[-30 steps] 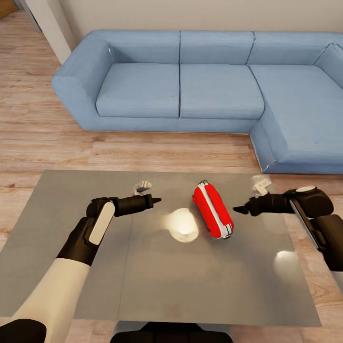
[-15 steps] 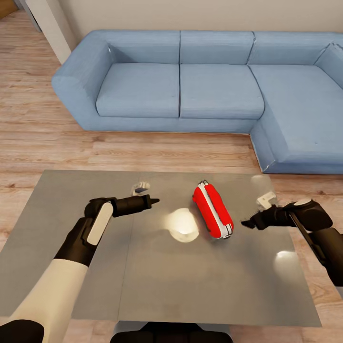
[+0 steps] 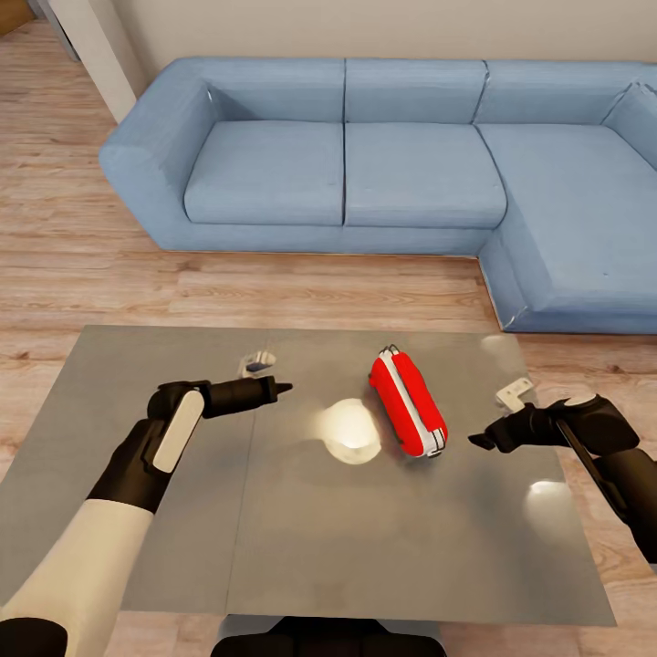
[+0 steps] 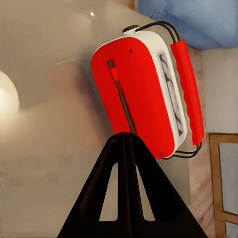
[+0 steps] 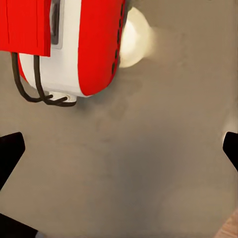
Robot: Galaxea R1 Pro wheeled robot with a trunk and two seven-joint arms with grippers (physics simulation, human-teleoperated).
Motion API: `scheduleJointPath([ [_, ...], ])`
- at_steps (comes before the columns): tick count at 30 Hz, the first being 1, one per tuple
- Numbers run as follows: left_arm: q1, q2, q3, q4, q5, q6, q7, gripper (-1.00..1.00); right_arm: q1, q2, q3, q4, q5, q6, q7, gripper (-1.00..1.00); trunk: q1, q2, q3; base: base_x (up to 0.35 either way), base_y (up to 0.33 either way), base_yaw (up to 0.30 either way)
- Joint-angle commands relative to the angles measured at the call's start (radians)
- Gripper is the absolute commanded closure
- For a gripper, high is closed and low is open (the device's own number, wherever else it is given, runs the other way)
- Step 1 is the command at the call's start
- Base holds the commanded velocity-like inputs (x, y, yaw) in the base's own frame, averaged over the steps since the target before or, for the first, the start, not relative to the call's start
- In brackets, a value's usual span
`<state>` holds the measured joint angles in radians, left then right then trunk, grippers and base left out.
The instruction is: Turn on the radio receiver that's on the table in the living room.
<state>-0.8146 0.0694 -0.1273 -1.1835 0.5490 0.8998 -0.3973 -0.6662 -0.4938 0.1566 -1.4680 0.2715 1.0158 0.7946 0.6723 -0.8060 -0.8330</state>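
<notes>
The red radio receiver [image 3: 408,402] lies on the table [image 3: 383,547], right of its middle, white-striped narrow edge up. In the left wrist view the radio [image 4: 134,94] shows its red face, white side and red handle on dark wire loops. My left gripper [image 3: 281,389] hovers left of the radio, well apart from it, pointing at it; its fingers are shut together at the tip [image 4: 126,135] with nothing held. My right gripper [image 3: 478,442] hangs just right of the radio's near end, not touching it. It is open, its fingers [image 5: 10,148] spread wide over bare tabletop below the radio [image 5: 74,44].
A blue L-shaped sofa [image 3: 365,164] stands beyond the table across a strip of light wood floor [image 3: 301,287]. Bright lamp reflections [image 3: 348,429] glare on the glossy top beside the radio. A seam [image 3: 242,511] crosses the table near my left arm.
My left gripper has drawn back to the left, away from the radio. My right gripper has pulled right and toward the table's near side, away from the radio. The radio has not moved.
</notes>
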Motion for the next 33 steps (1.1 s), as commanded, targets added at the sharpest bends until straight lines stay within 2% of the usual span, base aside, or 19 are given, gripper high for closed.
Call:
scheduleJointPath([
  [1,0.000,0.000,0.000,0.001,0.000,0.001,0.000,1.00,0.000,0.000,-0.001,0.000,0.000,-0.001,0.000,-1.00,0.000,0.000,0.000,0.000,0.000,0.000],
  [4,0.000,0.000,0.000,0.005,-0.002,0.001,0.001,1.00,0.000,0.001,-0.017,0.000,0.000,-0.002,0.000,-1.00,0.000,0.000,0.000,0.000,0.000,0.000],
  [8,0.000,0.000,0.000,0.008,-0.004,0.000,0.001,1.00,0.000,0.002,-0.059,0.000,0.000,0.005,0.000,-1.00,0.000,0.000,0.002,0.000,0.000,0.000],
  [12,0.000,0.000,0.000,0.009,-0.003,-0.001,0.002,1.00,0.000,0.002,-0.074,0.000,0.000,0.003,-0.001,-1.00,0.000,0.000,0.007,0.000,0.000,0.000],
  [33,0.000,0.000,0.000,0.002,-0.003,-0.001,0.003,1.00,0.011,0.001,-0.078,-0.001,0.015,0.007,-0.003,-1.00,0.000,0.000,0.040,0.000,0.000,0.000],
])
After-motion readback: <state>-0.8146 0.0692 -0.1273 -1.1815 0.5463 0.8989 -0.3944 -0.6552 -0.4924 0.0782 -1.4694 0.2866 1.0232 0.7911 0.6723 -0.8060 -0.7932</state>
